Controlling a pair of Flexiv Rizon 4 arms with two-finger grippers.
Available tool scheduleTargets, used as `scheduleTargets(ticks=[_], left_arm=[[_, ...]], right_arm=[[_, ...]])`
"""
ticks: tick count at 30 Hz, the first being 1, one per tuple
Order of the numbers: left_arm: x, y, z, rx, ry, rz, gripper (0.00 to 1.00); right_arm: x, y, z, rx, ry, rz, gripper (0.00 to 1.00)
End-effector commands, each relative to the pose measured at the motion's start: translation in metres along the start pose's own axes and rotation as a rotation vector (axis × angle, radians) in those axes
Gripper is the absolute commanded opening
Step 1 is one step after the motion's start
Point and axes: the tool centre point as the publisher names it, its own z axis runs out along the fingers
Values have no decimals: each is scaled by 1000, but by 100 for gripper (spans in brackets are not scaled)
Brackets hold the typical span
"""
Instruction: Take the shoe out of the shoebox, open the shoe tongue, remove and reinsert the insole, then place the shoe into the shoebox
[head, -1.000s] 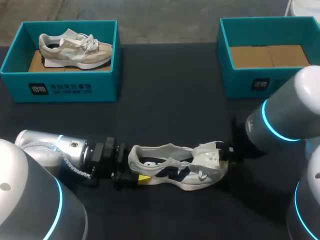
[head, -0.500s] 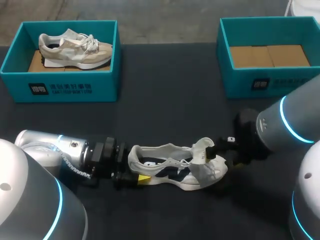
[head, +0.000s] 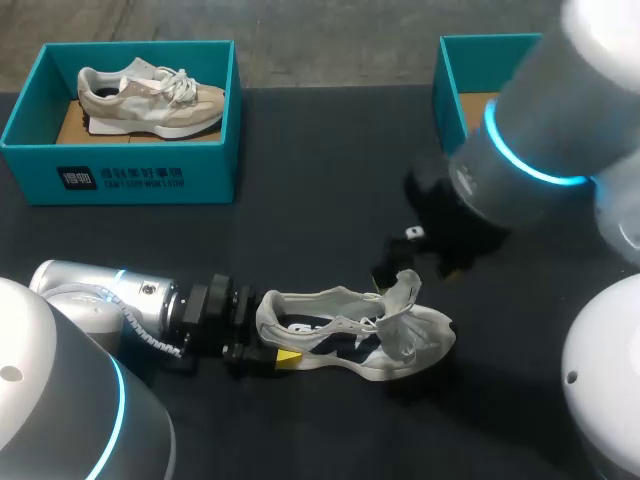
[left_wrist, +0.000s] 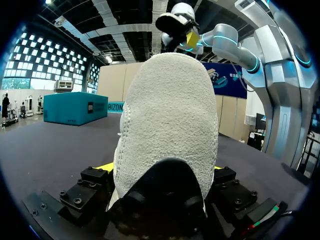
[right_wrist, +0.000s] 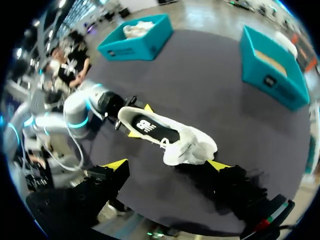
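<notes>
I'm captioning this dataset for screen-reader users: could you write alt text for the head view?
A white shoe lies on the dark table, its heel gripped by the left gripper, with the right gripper hanging above its raised tongue. At the back, a teal shoebox holds a beige shoe.

Nothing legible: the white marks on the shoebox (head: 120, 179) front (logo plus lines) are too small.

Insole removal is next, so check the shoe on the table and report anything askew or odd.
Only the tongue stands out: it sticks up from the white shoe, crumpled over the toe end. That suits the task rather than being a fault. The left gripper is shut on the shoe; the right gripper hangs open above.
</notes>
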Motion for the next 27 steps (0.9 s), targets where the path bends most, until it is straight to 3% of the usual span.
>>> scheduleTargets(ticks=[1, 2, 3, 9, 25, 27], left_arm=[[0, 2, -1, -1, 1, 0, 0], [0, 2, -1, -1, 1, 0, 0], [0, 2, -1, -1, 1, 0, 0], [0, 2, -1, -1, 1, 0, 0], [0, 2, -1, -1, 1, 0, 0], [0, 2, -1, -1, 1, 0, 0]], right_arm=[[22, 24, 15, 245, -245, -405, 32], [24, 25, 17, 256, -243, -440, 21], [25, 26, 19, 260, -238, -481, 0], [28, 23, 25, 224, -199, -684, 0], [29, 22, 25, 219, -200, -694, 0], [34, 27, 27, 208, -214, -769, 0]])
